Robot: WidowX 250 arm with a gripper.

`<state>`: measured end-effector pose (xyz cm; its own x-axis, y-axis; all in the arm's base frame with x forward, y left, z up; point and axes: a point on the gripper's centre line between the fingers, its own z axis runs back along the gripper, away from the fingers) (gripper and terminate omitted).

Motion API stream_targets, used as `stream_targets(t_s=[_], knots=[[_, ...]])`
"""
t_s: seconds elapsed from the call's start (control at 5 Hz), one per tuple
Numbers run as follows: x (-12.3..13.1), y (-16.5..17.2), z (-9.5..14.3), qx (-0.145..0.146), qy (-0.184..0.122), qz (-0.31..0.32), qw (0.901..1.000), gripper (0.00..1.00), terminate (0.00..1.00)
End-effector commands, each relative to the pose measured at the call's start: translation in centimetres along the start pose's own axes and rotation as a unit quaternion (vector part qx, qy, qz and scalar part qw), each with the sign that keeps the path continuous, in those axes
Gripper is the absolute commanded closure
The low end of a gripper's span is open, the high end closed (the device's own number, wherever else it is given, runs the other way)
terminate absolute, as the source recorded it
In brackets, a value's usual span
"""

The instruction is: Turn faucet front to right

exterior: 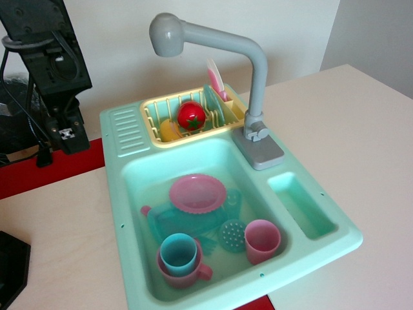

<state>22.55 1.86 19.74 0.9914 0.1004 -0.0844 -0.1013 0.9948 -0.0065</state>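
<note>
The grey toy faucet (257, 84) stands on its rectangular base (259, 147) at the back right of the mint-green toy sink (122, 194). Its long arm reaches left, and the rounded head (169, 33) hangs above the yellow dish rack (151, 116). My black arm comes down at the far left, behind the sink. My gripper (64, 135) hangs low there, well apart from the faucet. Its jaws are too dark to read.
The rack holds a red tomato (191, 116), a yellow piece, a green plate and a pink utensil (216, 77). The basin holds a pink plate (197, 192), a teal cup inside a pink mug (179, 253), a pink cup (262, 240) and teal utensils. A black object (11, 265) sits at front left.
</note>
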Motion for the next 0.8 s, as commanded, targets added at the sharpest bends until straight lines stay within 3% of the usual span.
stream_targets(t_s=[0.0, 0.2, 0.6], knots=[[0.0, 0.0, 0.0, 0.0, 0.0, 0.0, 1.0, 0.0, 0.0], [2.2, 0.3, 0.4, 0.0, -0.005, 0.006, 1.0, 0.0, 0.0], [6.3, 5.0, -0.4, 0.011, 0.005, 0.05, 0.9987, 0.0, 0.0]])
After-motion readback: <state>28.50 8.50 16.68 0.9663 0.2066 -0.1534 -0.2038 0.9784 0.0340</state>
